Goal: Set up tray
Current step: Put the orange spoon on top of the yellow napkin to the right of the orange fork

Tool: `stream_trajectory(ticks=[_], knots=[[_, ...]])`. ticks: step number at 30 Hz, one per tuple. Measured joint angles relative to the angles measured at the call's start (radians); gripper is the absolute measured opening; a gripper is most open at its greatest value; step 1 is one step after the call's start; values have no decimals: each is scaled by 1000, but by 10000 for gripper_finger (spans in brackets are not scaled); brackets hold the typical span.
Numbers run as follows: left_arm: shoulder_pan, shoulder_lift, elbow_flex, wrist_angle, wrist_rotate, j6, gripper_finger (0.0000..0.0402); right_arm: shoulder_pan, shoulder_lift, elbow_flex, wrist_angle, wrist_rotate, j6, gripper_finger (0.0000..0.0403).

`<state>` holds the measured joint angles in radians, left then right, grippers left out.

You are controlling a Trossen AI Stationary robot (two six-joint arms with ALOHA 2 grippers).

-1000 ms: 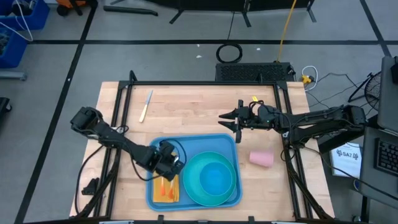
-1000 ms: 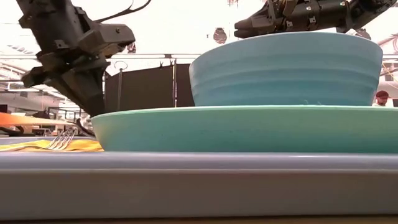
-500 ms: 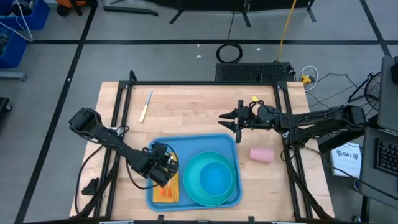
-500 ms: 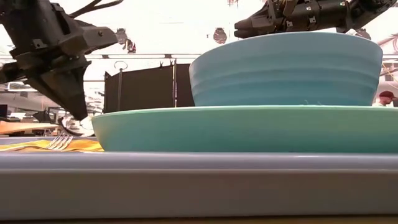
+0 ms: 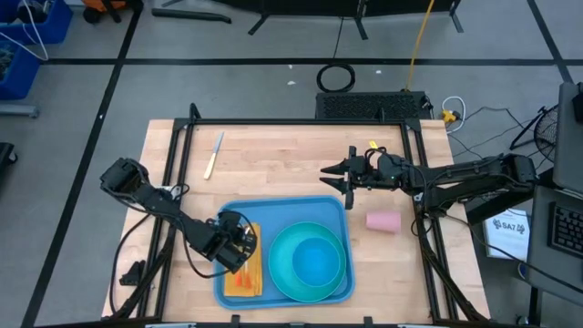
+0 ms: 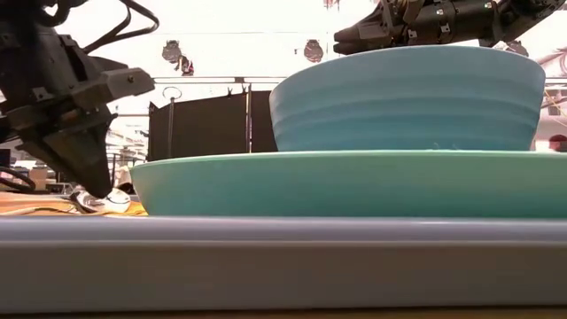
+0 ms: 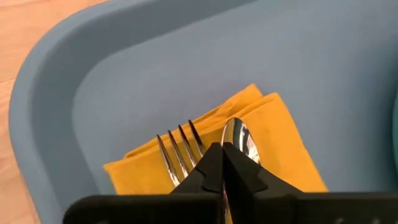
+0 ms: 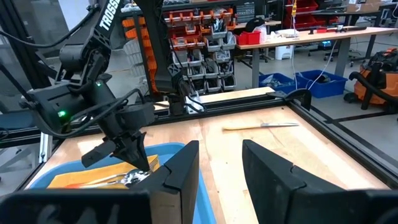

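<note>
Left pincer point(image 7: 222, 163) clamped on silver metal spoon point(image 7: 239, 140), lowering it beside silver metal fork point(image 7: 179, 151) on folded yellow cloth napkin point(image 7: 280, 134). Napkin inside large flat light-blue plastic tray point(image 5: 239, 218) at worktop's near edge, next to round teal plate point(image 5: 281, 271) carrying blue ribbed bowl point(image 5: 319, 261). Cutlery-placing step judged under way; next: release and lift clear. Right pincer point(image 5: 339, 176) apart, waiting past tray's far corner. Knife point(image 5: 214, 155) and pink cup point(image 5: 383, 222) outstanding. White "TROSSEN" lettering partly readable on left arm.
</note>
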<state>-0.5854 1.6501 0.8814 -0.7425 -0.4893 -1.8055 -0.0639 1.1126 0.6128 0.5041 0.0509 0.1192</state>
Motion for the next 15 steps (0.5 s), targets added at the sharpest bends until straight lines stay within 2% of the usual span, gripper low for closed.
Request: stream_trajectory(ticks=[15], knots=[[0, 0, -1, -5, 32, -16, 50, 0, 0, 0, 0, 0, 0, 114]])
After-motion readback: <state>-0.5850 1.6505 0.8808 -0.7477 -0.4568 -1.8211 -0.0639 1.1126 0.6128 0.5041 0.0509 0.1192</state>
